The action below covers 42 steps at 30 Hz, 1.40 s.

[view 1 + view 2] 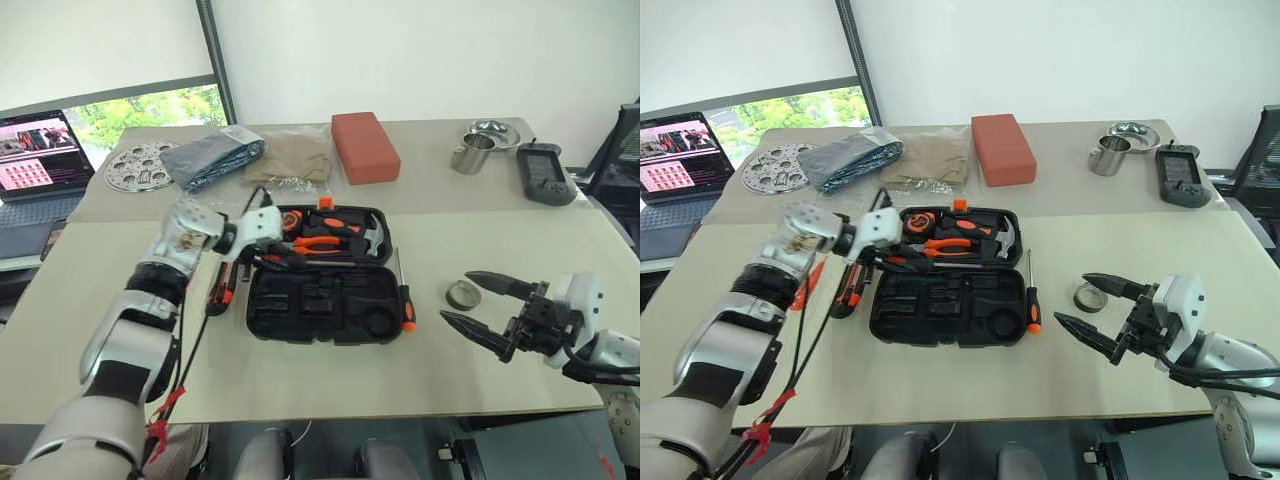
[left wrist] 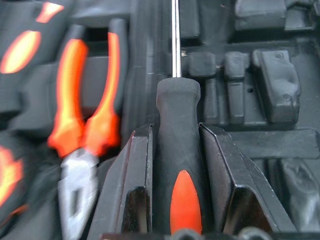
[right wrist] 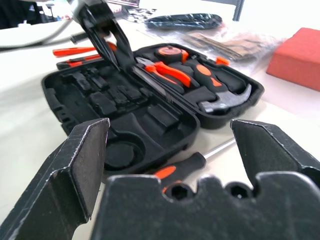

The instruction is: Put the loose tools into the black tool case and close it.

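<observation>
Left wrist view showed the left gripper [image 2: 176,165] with jaws clamped on a screwdriver [image 2: 177,150] above the open tool case [image 1: 320,300] on the counter [image 1: 420,370]; best to line it with a slot first, while the right gripper [image 1: 480,305] stood wide open.

This looks like an office or a lab room. Two plain tables [image 1: 300,390] stand pushed together by a white wall [image 1: 420,50]. A laptop [image 1: 40,165] sits open at one side, near a big window [image 1: 150,110] showing green trees.
</observation>
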Available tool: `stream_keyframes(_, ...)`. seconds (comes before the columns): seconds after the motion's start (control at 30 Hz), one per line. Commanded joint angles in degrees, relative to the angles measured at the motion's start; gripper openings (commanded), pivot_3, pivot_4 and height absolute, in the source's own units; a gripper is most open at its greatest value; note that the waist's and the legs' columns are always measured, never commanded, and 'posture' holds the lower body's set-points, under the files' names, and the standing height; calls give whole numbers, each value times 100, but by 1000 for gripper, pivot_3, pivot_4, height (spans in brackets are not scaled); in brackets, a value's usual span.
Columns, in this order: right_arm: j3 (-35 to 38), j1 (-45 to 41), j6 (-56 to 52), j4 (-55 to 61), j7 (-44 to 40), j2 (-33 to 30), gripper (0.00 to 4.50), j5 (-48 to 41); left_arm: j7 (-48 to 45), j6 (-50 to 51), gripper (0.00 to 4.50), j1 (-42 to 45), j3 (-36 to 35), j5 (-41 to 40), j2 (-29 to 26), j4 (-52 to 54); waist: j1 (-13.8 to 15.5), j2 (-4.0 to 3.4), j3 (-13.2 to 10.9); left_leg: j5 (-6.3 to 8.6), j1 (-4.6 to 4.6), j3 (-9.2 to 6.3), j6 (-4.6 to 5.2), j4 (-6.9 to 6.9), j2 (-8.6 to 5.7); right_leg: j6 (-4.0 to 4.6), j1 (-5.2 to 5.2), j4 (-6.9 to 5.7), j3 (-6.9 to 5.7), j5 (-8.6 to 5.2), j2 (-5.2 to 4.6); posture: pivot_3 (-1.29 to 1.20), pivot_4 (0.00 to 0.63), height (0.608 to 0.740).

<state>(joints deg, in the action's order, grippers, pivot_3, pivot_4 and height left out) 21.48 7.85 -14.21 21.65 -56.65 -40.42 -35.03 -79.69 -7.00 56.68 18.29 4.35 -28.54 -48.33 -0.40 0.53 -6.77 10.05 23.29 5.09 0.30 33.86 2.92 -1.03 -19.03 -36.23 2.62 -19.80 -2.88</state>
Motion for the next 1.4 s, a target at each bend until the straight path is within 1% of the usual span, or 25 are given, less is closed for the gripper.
stream_keyframes(0.03, 140, -32, 69, 208, 8, -9, 4500, -152, 8, 117, 938, 151, 6, 68, 58, 100, 0, -2, 1, 0, -1, -1, 0, 0, 0, 0, 0, 0, 0, 0, 1, 0, 150, 740)
stream_keyframes(0.3, 54, -158, -6, 204, 77, -69, 4500, -91, 170, 249, 938, 11, 102, 234, 198, 206, 36, -4, 2, -1, -1, -7, -1, 3, 0, 0, 4, -3, 0, 0, 4, 0, 150, 740)
stream_keyframes(0.63, -2, -344, -141, 202, 97, -146, 4500, -105, 567, 147, 938, -91, 173, 464, 290, -29, 88, -5, 3, -1, -13, -18, -1, 14, 0, 0, 29, -6, 1, 0, 10, 0, 150, 740)
stream_keyframes(0.7, -12, -375, -165, 210, 109, -150, 4500, -105, 601, 125, 1944, -75, 158, 458, 312, -50, 92, -6, 4, -2, -13, -21, -1, 18, 1, 0, 32, -6, 2, 0, 13, 0, 150, 740)
stream_keyframes(0.73, -13, -381, -173, 216, 114, -149, 4500, -105, 626, 101, 2180, -63, 142, 448, 323, -55, 95, -6, 4, -2, -12, -21, -1, 21, 2, 0, 32, -9, 2, 0, 14, 0, 150, 740)
stream_keyframes(0.8, -13, -378, -184, 229, 120, -145, 4500, -99, 726, 23, 2949, -20, 92, 439, 341, -67, 105, -7, 4, -2, -11, -24, -2, 27, 2, 0, 34, -13, 4, 0, 17, 0, 150, 740)
stream_keyframes(0.87, -5, -362, -195, 249, 125, -141, 4500, -98, 768, -45, 3609, 33, 43, 422, 343, -52, 111, -7, 4, -3, -9, -26, -2, 34, 2, 0, 37, -18, 7, 0, 19, 0, 150, 740)
stream_keyframes(0.9, -3, -345, -199, 263, 129, -136, 4500, -96, 672, 35, 4017, 80, -27, 317, 341, 48, 109, -7, 4, -3, -8, -26, -1, 35, 2, 0, 37, -20, 8, 0, 19, 0, 150, 740)
stream_keyframes(0.93, -6, -331, -200, 275, 133, -128, 4500, -91, 563, 155, 4289, 135, -95, 207, 340, 153, 111, -7, 4, -3, -6, -28, -1, 36, 2, 0, 36, -20, 9, 0, 20, 0, 150, 740)
stream_keyframes(1.13, -74, -326, -189, 302, 163, -75, 4500, -60, 242, 503, 4289, 344, -385, -208, 320, 689, 103, -17, 8, -3, 3, -30, -1, 39, 2, 0, 32, -23, 13, 0, 25, 0, 150, 740)
stream_keyframes(1.3, -110, -357, -148, 264, 173, -70, 4500, -56, 308, 698, 4289, 359, -629, -507, 378, 875, 75, -16, 7, -3, 0, -30, 0, 38, 4, 0, 29, -29, 20, 0, 32, 0, 150, 740)
stream_keyframes(1.37, -121, -373, -129, 243, 164, -72, 4500, -54, 498, 605, 3784, 257, -701, -524, 453, 703, 72, -15, 6, -3, -3, -30, 0, 38, 4, 0, 29, -32, 22, 0, 33, 0, 150, 740)
stream_keyframes(1.4, -128, -384, -116, 226, 157, -73, 4500, -48, 643, 621, 3618, 216, -766, -564, 525, 606, 74, -15, 6, -3, -4, -30, 0, 38, 3, 0, 29, -33, 24, 0, 33, 0, 150, 740)
